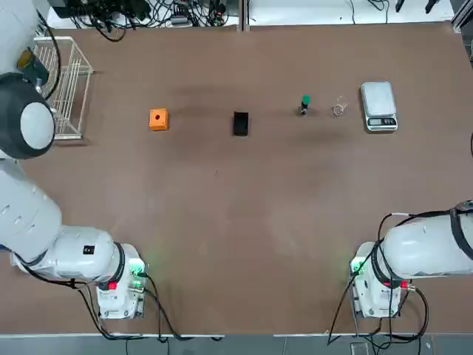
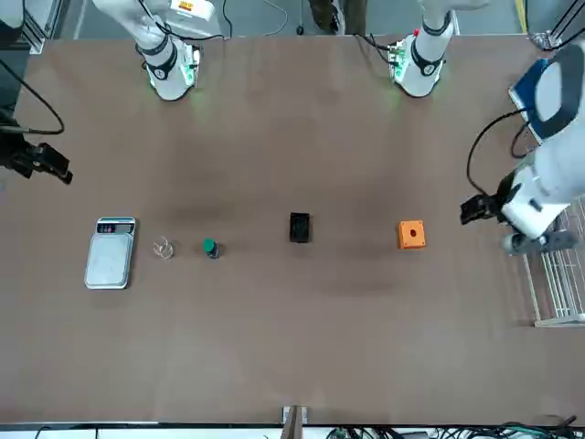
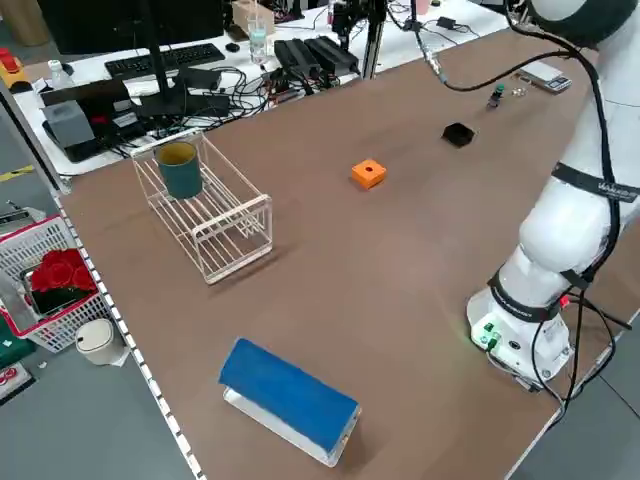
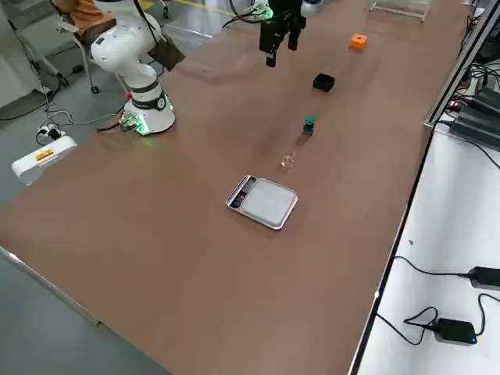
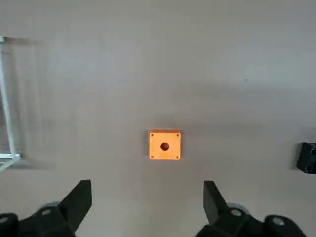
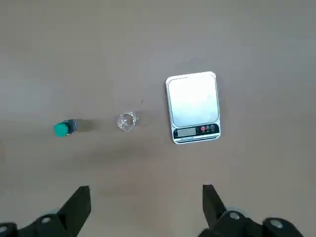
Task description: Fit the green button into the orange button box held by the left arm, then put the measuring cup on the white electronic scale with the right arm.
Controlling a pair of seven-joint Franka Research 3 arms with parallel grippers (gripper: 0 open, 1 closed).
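Orange button box [image 1: 158,119] sits alone on the brown table [image 1: 236,222] in the top view, in a row with a small black block [image 1: 240,123], the green button [image 1: 304,103], the measuring cup [image 1: 339,108] and the white electronic scale [image 1: 379,106]; nothing is held, so the first step, getting the box into the left arm's grip, is not yet done. From the front, the left gripper [image 2: 477,209] hangs above the table beside a wire rack [image 2: 558,283], apart from the box, while the right gripper [image 2: 50,165] hovers off at the opposite edge. The left side view shows the box standing free with its hole facing up. In the left wrist view the fingers [image 5: 79,202] are spread wide, with the box ahead between them and well below. The right wrist view shows that pair equally wide, high above button, cup and scale. Next, I judge, the left gripper must descend squarely over the box and close on its side walls.
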